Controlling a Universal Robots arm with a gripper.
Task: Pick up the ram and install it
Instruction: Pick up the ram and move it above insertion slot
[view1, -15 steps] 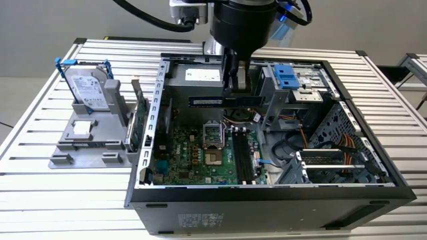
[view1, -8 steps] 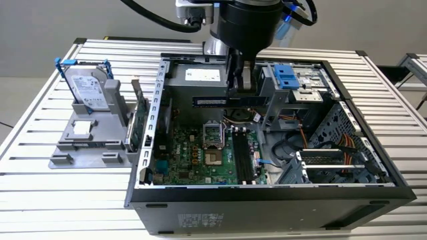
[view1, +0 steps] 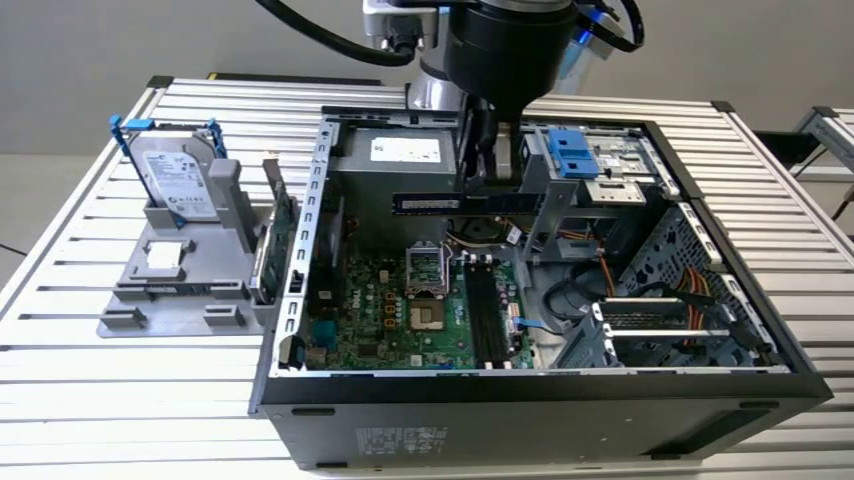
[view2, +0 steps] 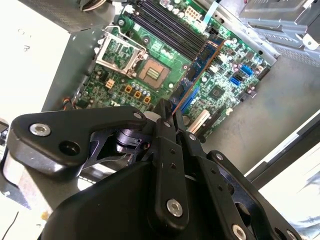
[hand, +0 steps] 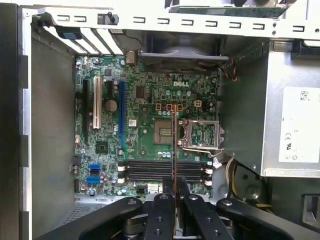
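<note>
1. Exterior view: the ram (view1: 427, 203) is clamped by the gripper (view1: 483, 192); pick-up is done.
2. It is held in air above the motherboard (view1: 387, 310), not touching.
3. First wrist view: memory slots (hand: 145, 170) are seen w/o stick; install not done yet.

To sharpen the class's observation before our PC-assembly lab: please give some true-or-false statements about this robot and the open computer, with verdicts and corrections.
1. The gripper holds the ram in its jaws above the motherboard. True.
2. The ram is seated in a memory slot. False: it hangs clear of the board, and the memory slots look empty.
3. The hard drive stands in a grey holder outside the computer case. True.
4. A cooler covers the CPU socket. False: the CPU socket lies uncovered.
</note>
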